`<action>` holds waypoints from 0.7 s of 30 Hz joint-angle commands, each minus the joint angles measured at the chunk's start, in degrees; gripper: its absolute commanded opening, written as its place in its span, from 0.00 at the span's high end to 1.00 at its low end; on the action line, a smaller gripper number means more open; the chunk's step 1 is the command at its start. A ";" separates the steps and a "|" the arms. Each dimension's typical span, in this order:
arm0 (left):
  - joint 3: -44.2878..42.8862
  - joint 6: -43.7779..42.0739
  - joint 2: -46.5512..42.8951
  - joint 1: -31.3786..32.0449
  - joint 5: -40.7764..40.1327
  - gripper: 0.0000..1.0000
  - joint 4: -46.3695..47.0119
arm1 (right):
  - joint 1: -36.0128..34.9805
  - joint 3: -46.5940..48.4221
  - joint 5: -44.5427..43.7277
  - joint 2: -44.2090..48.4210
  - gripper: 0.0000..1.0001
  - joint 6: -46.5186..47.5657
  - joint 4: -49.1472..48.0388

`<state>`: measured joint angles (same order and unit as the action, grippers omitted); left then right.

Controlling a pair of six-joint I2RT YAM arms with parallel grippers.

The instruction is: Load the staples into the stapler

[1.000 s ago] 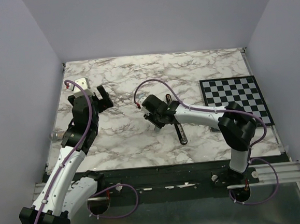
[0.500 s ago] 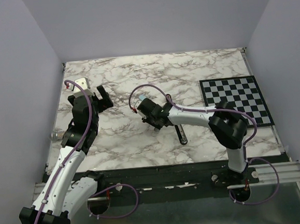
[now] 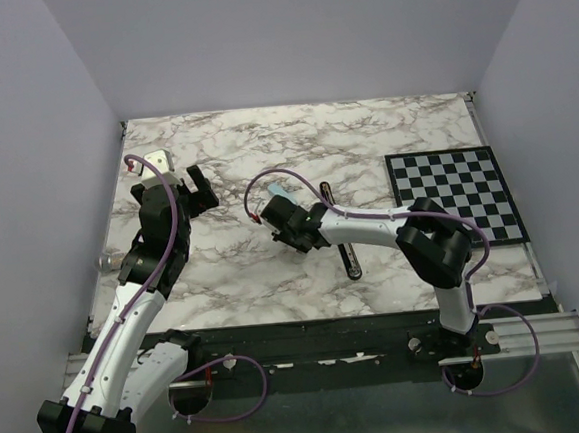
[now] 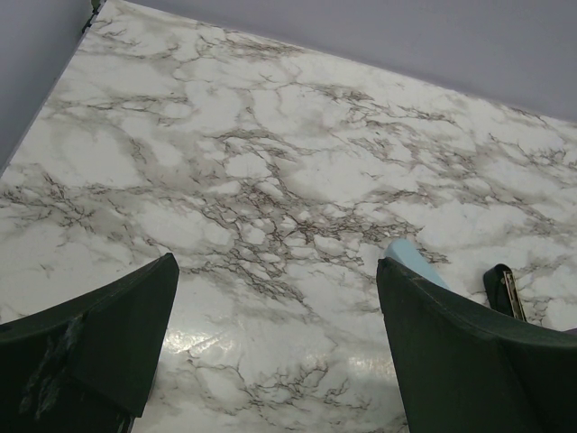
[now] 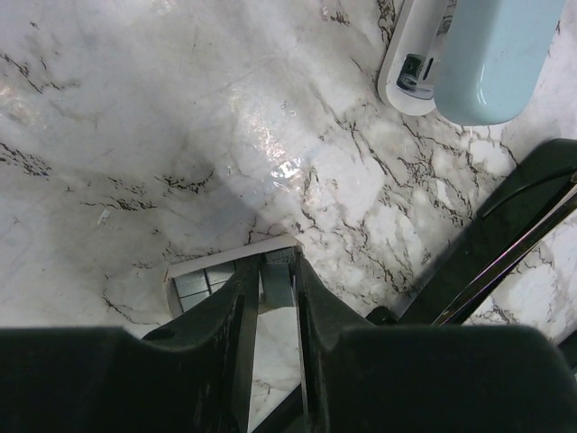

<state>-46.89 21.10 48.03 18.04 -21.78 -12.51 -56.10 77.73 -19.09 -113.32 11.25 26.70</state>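
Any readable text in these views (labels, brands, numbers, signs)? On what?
None can be read.
No print shows on the stapler, the light-blue device or the staples.
The checkerboard is plain black and white squares with no characters.

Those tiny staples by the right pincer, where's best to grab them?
Probably across a strip's long sides, from straight above: the staples lie flat in a shallow white-rimmed box, leaving little room for a sideways approach.
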 commanded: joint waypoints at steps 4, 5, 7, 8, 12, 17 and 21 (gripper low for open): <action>-0.04 0.61 0.13 -0.47 1.57 0.01 1.00 | -0.59 0.93 -1.30 -1.73 0.69 0.18 2.92; -0.04 0.52 0.13 -0.55 1.57 0.01 1.00 | -0.59 0.84 -1.30 -1.73 0.69 0.27 3.09; -0.04 0.61 0.13 -0.55 1.65 0.01 0.91 | -0.59 0.75 -1.39 -1.64 0.69 0.18 3.18; -0.04 0.61 0.13 -0.55 1.57 0.01 0.91 | -0.59 0.75 -1.56 -1.73 0.70 0.18 3.18; -0.04 0.61 0.13 -0.55 1.65 0.01 1.00 | -0.59 0.93 -2.00 -1.64 0.76 0.18 3.18; -0.13 0.61 -0.04 -0.55 1.57 0.01 0.91 | -0.59 1.19 -0.60 0.63 0.83 -0.96 3.27; -0.04 0.52 -0.31 -0.64 1.48 0.01 1.00 | -0.51 1.10 0.89 3.35 0.83 -2.54 3.10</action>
<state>-46.89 21.26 48.03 17.93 -21.21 -12.51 -56.29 77.76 -20.08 -113.19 10.48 27.59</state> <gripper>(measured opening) 0.988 0.184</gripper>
